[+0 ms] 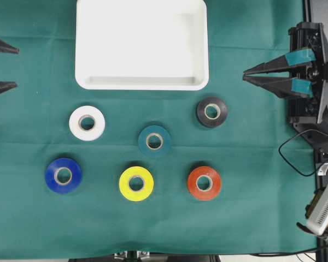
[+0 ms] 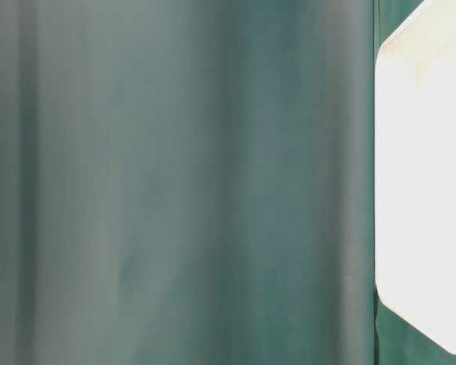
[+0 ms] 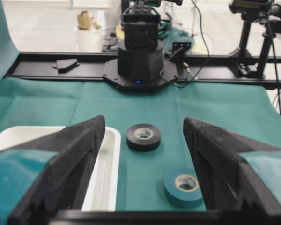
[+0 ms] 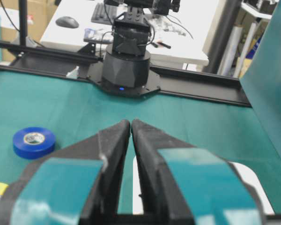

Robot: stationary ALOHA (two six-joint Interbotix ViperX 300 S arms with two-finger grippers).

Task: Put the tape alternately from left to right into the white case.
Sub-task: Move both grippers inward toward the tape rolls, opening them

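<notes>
The landmark is the shallow white rectangular plastic case [image 1: 141, 43], which holds nothing and lies on a green cloth [image 1: 33, 218].

Nearest the front edge, farthest from the case, stand three glossy tape rolls in a row: blue roll [image 1: 63, 175], yellow roll [image 1: 136, 183], red-orange roll [image 1: 204, 183]. The teal roll [image 1: 154, 141] sits between that row and the case. The white roll [image 1: 87, 123] lies just below the case's left part, and the black roll [image 1: 211, 112] just below its right corner. All six lie flat and apart.

Left of the case, the left gripper [image 1: 3, 66] has its fingers spread, holding nothing. Right of the case, the right gripper [image 1: 247, 75] has its tips slightly apart, empty.
</notes>
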